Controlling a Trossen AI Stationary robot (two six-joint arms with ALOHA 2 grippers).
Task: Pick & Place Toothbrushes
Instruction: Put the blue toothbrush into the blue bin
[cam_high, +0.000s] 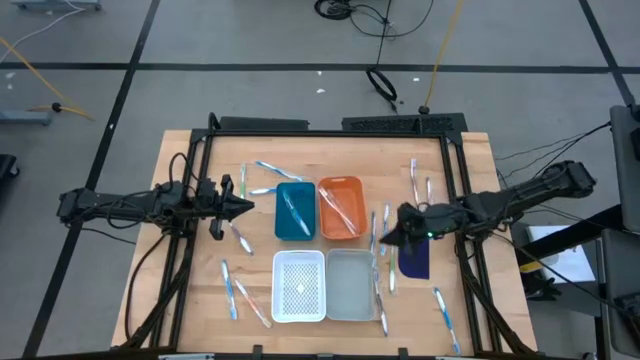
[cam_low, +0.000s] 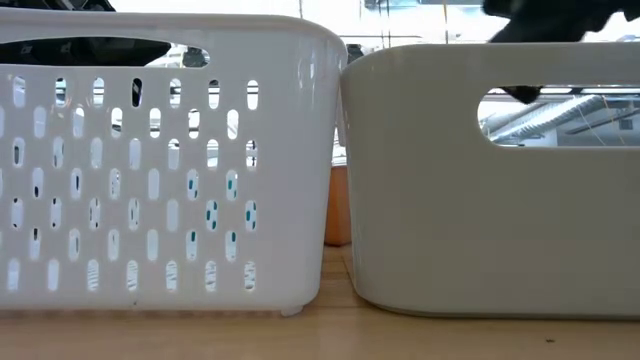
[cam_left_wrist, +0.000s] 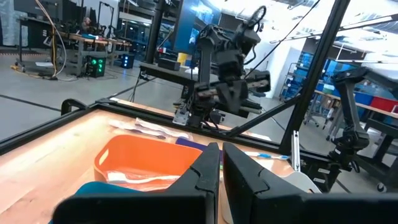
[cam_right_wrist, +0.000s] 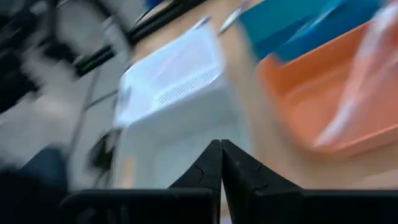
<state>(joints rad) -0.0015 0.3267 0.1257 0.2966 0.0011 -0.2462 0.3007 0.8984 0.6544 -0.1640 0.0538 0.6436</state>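
From the high view I see the toothbrushes scattered over the worktop around four small trays, with one already lying in the teal tray and another in the orange tray. My left tool hangs clenched and empty just beside the teal tray; my right tool, also clenched on nothing, sits between the orange tray and the dark blue pad. The low view shows only the walls of the white perforated tray and the grey tray. The left wrist view shows its fingers pressed together beside the teal tray. The right wrist view shows closed fingers over the grey tray. I judge I am between picks: next I must release a tool and lower it over a loose brush.
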